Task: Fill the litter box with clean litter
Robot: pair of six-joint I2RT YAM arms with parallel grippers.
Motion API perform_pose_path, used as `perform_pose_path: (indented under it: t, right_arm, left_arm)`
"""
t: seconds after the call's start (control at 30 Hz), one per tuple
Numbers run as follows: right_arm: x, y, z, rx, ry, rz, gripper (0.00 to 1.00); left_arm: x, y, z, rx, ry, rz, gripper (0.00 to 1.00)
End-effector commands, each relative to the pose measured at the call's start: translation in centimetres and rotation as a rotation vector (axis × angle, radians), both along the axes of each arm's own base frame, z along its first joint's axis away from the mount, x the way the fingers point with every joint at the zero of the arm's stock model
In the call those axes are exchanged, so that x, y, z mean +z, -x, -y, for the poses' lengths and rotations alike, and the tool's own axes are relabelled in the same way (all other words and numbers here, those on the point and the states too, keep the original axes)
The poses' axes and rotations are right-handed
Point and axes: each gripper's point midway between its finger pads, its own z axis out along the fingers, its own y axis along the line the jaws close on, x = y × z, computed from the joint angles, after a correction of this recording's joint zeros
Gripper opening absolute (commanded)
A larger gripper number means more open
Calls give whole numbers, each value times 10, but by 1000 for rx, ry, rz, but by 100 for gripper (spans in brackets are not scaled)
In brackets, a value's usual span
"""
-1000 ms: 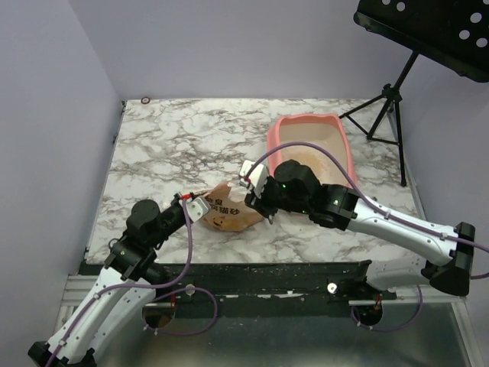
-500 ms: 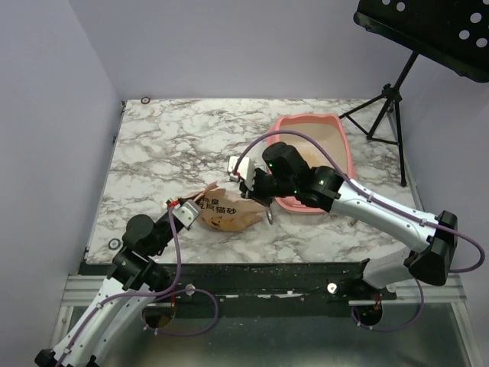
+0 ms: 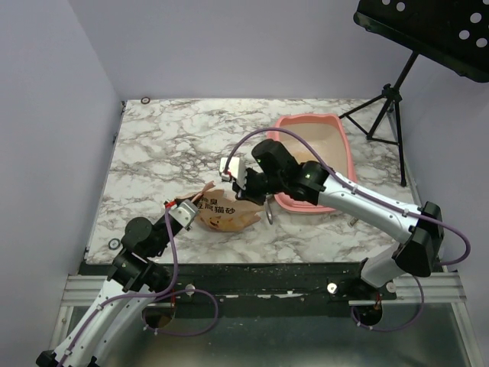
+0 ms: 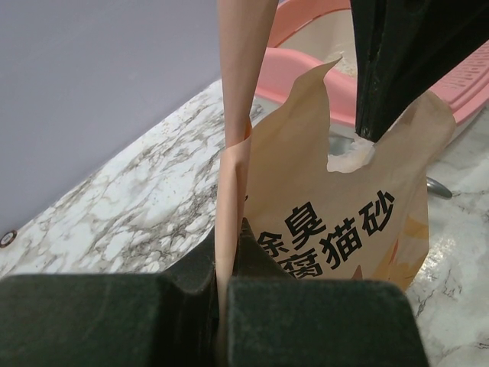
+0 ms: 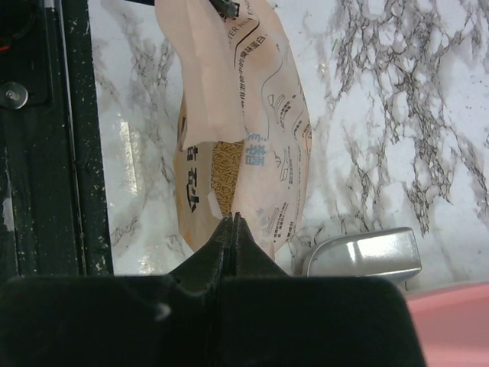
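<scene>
The orange-tan paper bag [image 3: 221,215] with black characters lies near the table's front, mouth open. My left gripper [image 3: 182,211] is shut on the bag's left edge, which runs between its jaws in the left wrist view [image 4: 229,238]. My right gripper [image 3: 246,196] is shut at the torn right edge of the bag's mouth [image 5: 234,219]. Tan litter [image 5: 224,170] shows inside the bag [image 5: 279,130]. The pink litter box [image 3: 307,119] stands behind and to the right, with beige litter [image 3: 315,142] in it. It also shows in the left wrist view [image 4: 302,67].
A grey metal scoop [image 3: 269,217] lies on the marble between the bag and the litter box, also in the right wrist view [image 5: 367,252]. A black music stand on a tripod [image 3: 386,99] stands at the back right. Small rings lie at the back left [image 3: 145,100] and front left [image 3: 114,244].
My right arm has swung left and away from the front, its gripper staying at the bag's mouth. My left arm has drawn back toward the near edge, and the bag has shifted slightly left.
</scene>
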Motion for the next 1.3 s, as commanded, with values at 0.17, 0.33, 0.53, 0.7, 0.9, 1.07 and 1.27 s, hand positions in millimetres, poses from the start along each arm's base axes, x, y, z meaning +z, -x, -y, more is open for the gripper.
perform_pose_path:
  t: [0.17,0.33,0.53,0.7,0.9,1.07,1.27]
  right_arm:
    - [9,-10,-16,18,-64,11,1]
    - [-8,-9,-16,40,-33,-22,0]
    - [-14,5,-10,89,-14,-72,0]
    - [-16,30,-4,177,0,-157,1]
    - [-30,45,-3,219,52,-272,1]
    - [-33,27,-15,123,27,-259,1]
    - [-34,6,-22,25,28,-228,0]
  left_arm:
    - [70,5,-7,19,145,210,0]
    - [72,6,-10,29,154,221,0]
    - [72,7,-8,21,157,222,0]
    - [72,7,-7,12,156,220,0]
    - [73,7,-10,27,160,225,0]
    - [72,8,-7,9,158,224,0]
    - [72,9,-3,-12,157,224,0]
